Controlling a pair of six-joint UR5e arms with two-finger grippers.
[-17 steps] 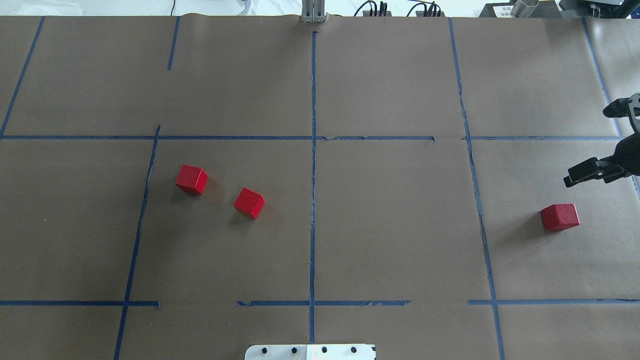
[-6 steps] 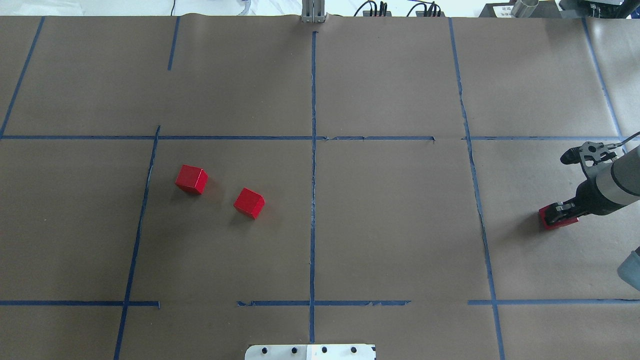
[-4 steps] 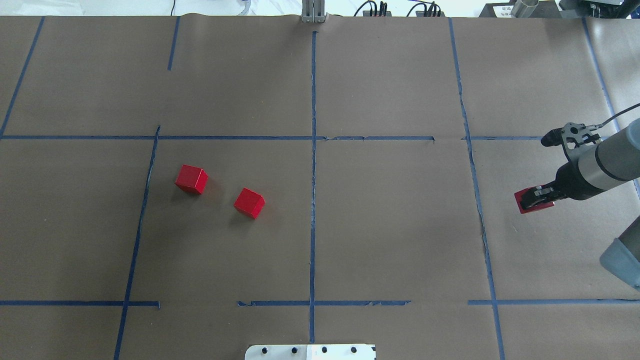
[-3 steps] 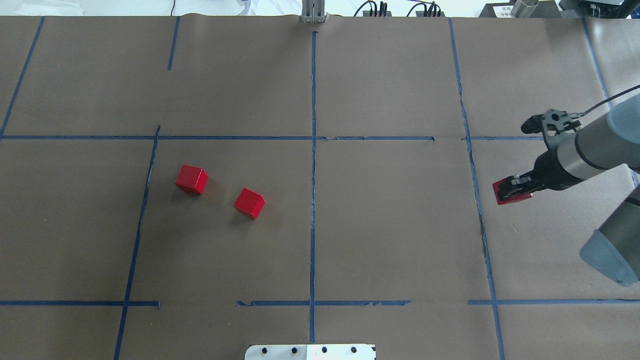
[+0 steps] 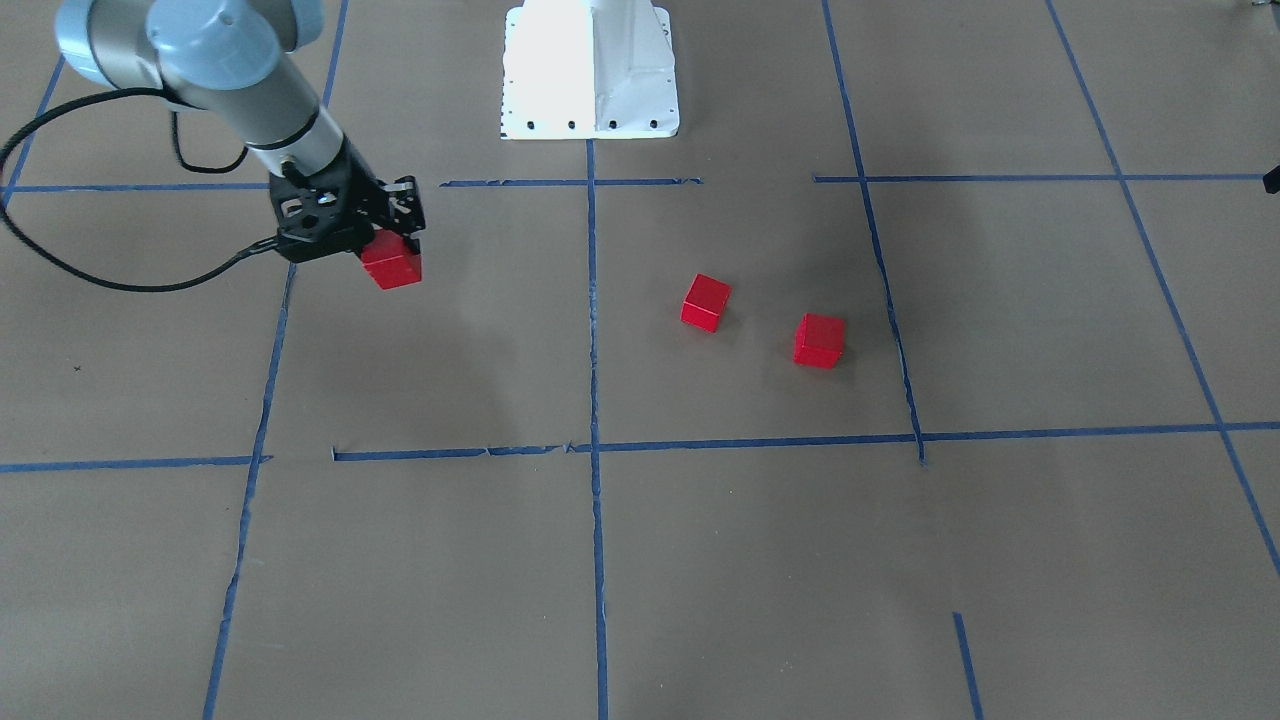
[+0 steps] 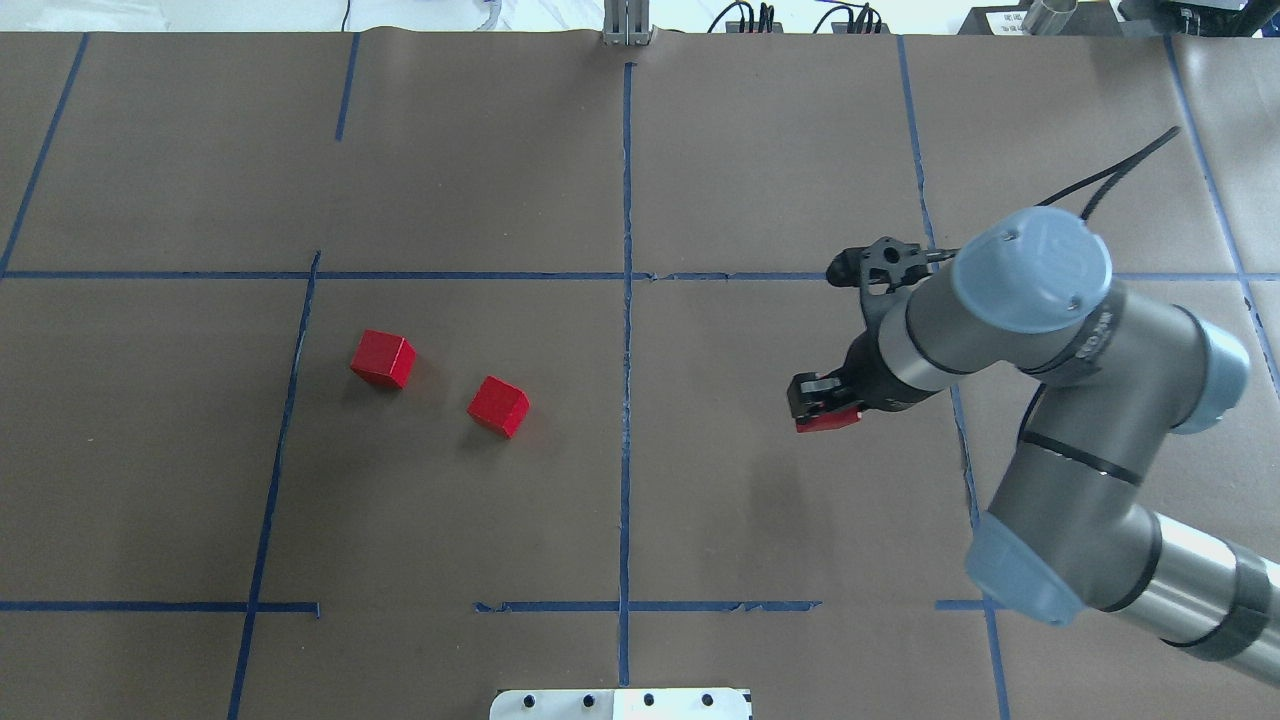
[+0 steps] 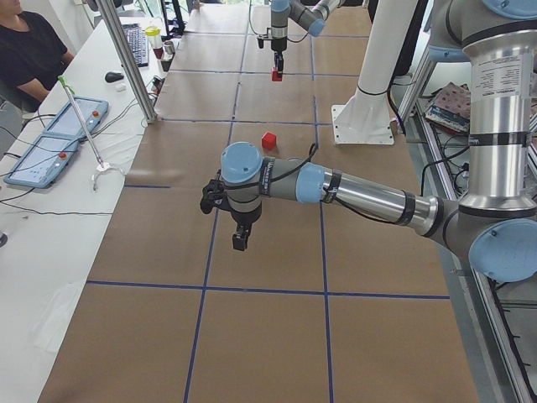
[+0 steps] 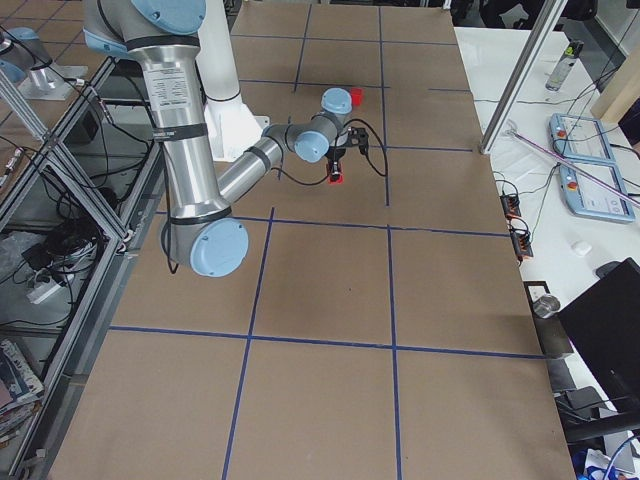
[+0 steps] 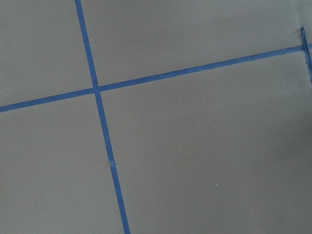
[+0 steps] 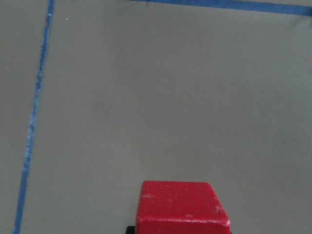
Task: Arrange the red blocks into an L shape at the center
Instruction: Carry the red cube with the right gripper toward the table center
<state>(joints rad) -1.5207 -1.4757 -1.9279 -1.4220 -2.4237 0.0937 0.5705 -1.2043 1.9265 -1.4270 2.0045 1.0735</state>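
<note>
Jaws of the right gripper (image 5: pixel 390 248) are clamped on one red cube, the held block (image 5: pixel 393 268), carried clear of the paper.

Front-facing view: held block sits well apart from the centre line (image 5: pixel 592 300). Across that line lie the inner loose block (image 5: pixel 706 302) and outer loose block (image 5: pixel 820 340), near each other but not touching, each turned at its own angle.

Overhead: right gripper (image 6: pixel 820 404) hides most of the held block (image 6: pixel 830 422); only a red edge shows below the fingers. It hangs between the centre line (image 6: pixel 626 400) and the next tape line outward. Inner loose block (image 6: pixel 499 405) and outer loose block (image 6: pixel 383 358) lie on the opposite side.

Left-end view: left gripper (image 7: pixel 240 239) hangs over bare paper, well away from every cube; cannot tell whether its jaws are parted or closed. Far off, the right gripper (image 7: pixel 276 65) shows red at its tip.

Right-end view: right gripper (image 8: pixel 337 170) points straight down.

Left wrist: only paper and a tape cross (image 9: pixel 96 88).

Right wrist: held block (image 10: pixel 183 207) at the bottom edge, centre line (image 10: pixel 31 126) off to the side.

Risks, as I judge them: none of the three is at the centre yet, and the two loose ones are skewed. Setting the held block down crooked would leave gaps in the L. Nudging a neighbour during placement could scatter it. Both arms working the middle together might clash.
</note>
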